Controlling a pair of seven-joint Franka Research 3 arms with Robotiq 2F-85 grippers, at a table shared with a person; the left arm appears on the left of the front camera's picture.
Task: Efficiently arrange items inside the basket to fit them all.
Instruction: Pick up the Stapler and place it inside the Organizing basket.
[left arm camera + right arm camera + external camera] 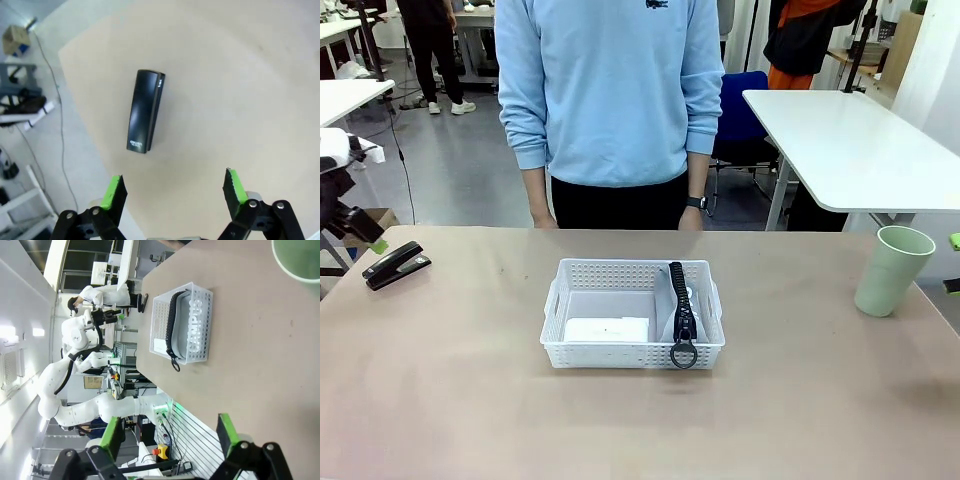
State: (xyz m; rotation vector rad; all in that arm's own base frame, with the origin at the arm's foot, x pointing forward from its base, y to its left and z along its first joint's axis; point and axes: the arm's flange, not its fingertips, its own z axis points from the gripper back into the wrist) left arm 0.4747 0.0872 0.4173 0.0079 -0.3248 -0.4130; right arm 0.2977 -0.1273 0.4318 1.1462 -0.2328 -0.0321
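The white basket (620, 354) sits mid-table. Inside it a small flat white box (607, 329) lies at the front left. A grey pouch (678, 318) stands on edge along the right wall, its ring pull (683, 354) hanging over the front rim. The black stapler (395, 264) lies at the table's left edge. My left gripper (173, 190) hovers open above the stapler (145, 117), not touching it. The pale green cup (893, 270) stands upright at the right. My right gripper (170, 435) is open, with the cup (297, 260) ahead and the basket (159, 325) beyond.
A person in a light blue sweater (610, 90) stands at the far edge, hands down by the tabletop. A white table (850, 145) stands behind on the right. Bare tabletop (470, 400) surrounds the basket on all sides.
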